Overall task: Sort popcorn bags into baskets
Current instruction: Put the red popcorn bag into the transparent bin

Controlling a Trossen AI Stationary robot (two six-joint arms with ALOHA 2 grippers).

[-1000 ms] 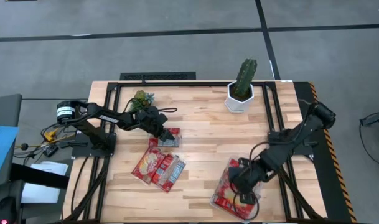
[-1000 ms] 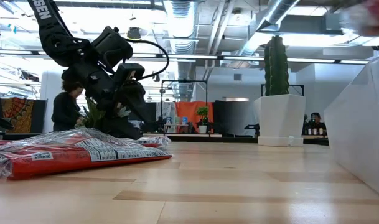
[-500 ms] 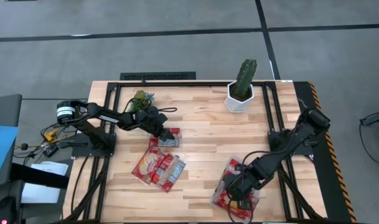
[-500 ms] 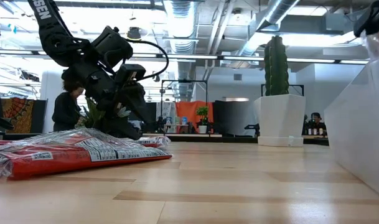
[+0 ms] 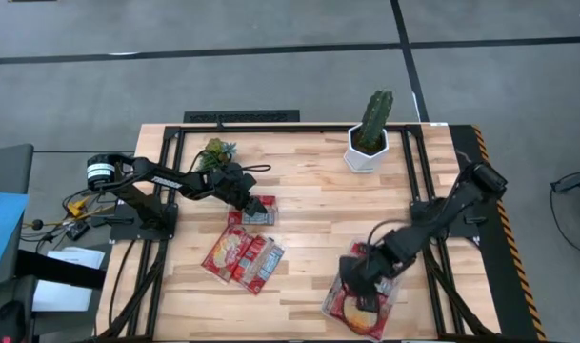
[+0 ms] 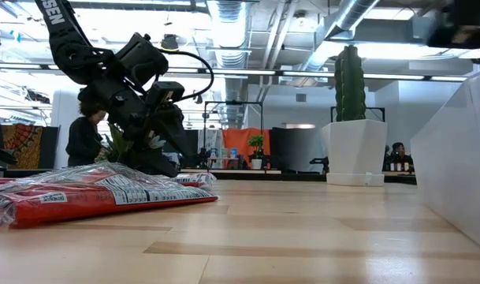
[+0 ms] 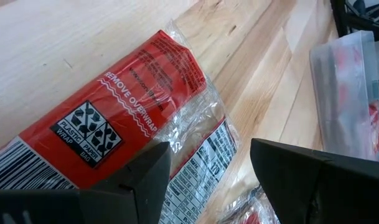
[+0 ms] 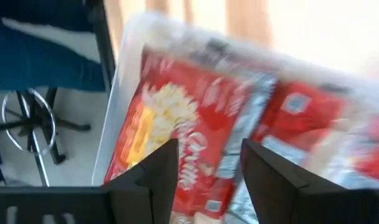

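One popcorn bag point(image 5: 359, 307) had just dropped into the basket point(image 5: 334, 303) at the table's front-right corner; right gripper point(image 5: 363, 277) lifted, fingers apart, empty. Left gripper point(image 5: 261, 208) hovered, fingers apart, over a mid-table bag point(image 7: 124, 121).

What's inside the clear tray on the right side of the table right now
The clear tray holds several red popcorn bags, one showing a yellow popcorn picture. The right gripper, open, hangs above them and covers part of the pile, so the exact count and whatever lies underneath cannot be seen.
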